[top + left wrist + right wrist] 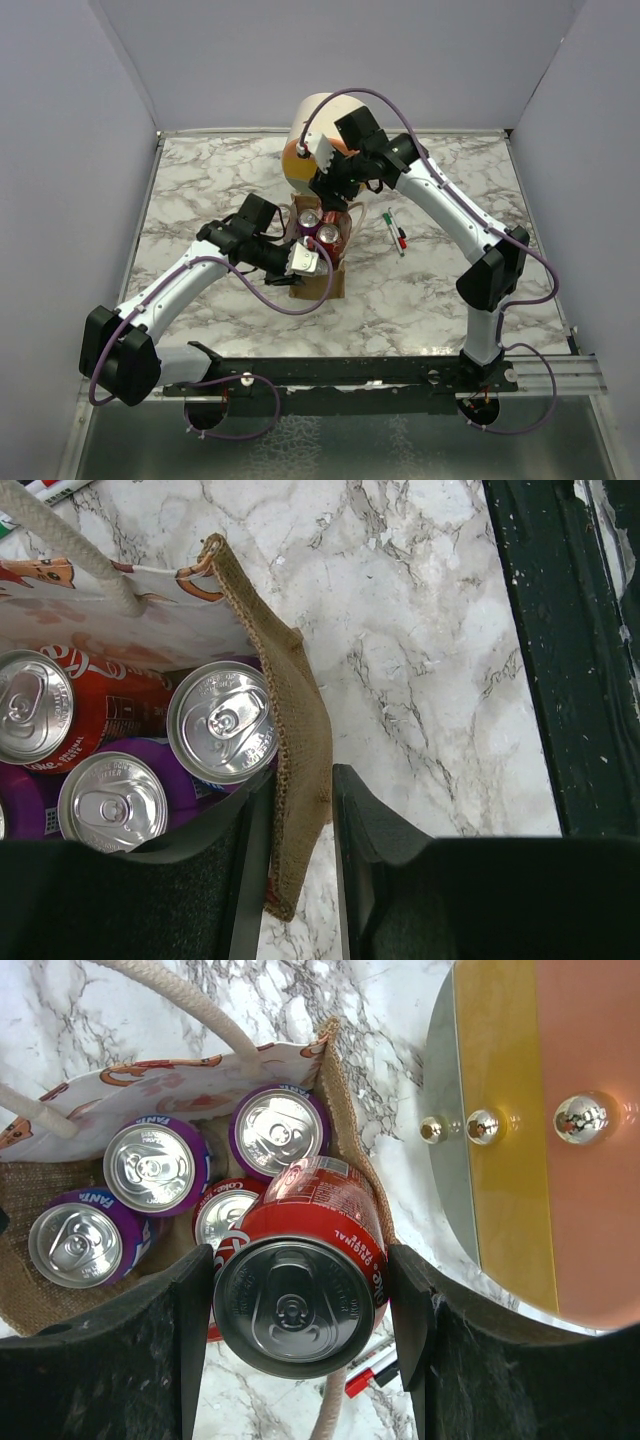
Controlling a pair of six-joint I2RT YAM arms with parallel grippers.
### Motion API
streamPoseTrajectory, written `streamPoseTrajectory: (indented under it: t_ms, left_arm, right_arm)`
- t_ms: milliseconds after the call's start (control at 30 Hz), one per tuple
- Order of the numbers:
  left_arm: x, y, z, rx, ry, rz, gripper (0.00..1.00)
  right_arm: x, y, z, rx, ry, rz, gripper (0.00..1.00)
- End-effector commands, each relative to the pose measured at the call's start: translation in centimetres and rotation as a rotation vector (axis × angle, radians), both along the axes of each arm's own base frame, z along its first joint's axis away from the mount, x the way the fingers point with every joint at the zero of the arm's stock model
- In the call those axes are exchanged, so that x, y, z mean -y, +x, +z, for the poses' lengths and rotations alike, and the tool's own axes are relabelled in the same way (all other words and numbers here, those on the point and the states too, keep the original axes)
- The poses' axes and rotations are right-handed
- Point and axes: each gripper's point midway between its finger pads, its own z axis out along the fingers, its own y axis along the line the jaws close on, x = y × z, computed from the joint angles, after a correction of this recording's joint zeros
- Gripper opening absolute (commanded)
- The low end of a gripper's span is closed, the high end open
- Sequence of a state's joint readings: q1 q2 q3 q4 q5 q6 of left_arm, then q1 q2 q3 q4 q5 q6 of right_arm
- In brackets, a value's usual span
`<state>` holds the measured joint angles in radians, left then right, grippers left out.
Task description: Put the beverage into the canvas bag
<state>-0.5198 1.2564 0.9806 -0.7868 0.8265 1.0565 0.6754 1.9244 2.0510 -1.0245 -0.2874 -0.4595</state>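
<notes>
The canvas bag (335, 282) stands mid-table, tan burlap with cream cord handles. It holds several upright cans, purple Fanta (157, 1166) and red Coke (222, 1218). My left gripper (306, 262) is closing on the bag's near wall (295, 720), one finger inside and one outside (300, 780). My right gripper (330, 185) is shut on a red Coke can (300, 1305) and holds it upright just above the bag's far rim, close over the cans inside. Three can tops show in the left wrist view (222, 721).
A large cream cylinder with orange-yellow drawer fronts (315, 130) lies just behind the bag, close to my right wrist (540, 1130). Markers (395, 232) lie right of the bag, also below the held can (372, 1370). A black rail (570, 650) runs along the near edge.
</notes>
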Motion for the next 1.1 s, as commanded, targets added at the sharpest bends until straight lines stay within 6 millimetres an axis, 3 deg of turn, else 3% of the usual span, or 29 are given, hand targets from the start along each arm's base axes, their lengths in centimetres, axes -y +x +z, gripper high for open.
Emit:
streamPoseTrajectory:
  t_ms: [0, 367, 700, 933, 1067]
  left_arm:
    - [0.4, -1.0, 0.6, 0.012, -0.04, -0.046, 0.3]
    - [0.2, -1.7, -0.1, 0.006, -0.033, -0.079, 0.2]
    - [0.1, -1.7, -0.4, 0.014, -0.029, -0.095, 0.0]
    - [0.0, -1.7, -0.5, 0.021, -0.026, -0.096, 0.0]
    - [0.0, -1.7, -0.5, 0.021, -0.025, -0.096, 0.0]
  right_arm:
    - [-0.7, 1.8, 0.1, 0.097, -0.009, -0.012, 0.01]
    - [-0.4, 1.2, -2.8, 0.038, -0.059, 0.001, 0.01]
    - [1.0, 1.5, -3.0, 0.046, -0.122, -0.041, 0.01]
    - [1.3, 1.4, -4.7, -0.022, -0.174, -0.069, 0.01]
    - [1.3, 2.0, -4.0, -0.002, -0.173, -0.103, 0.01]
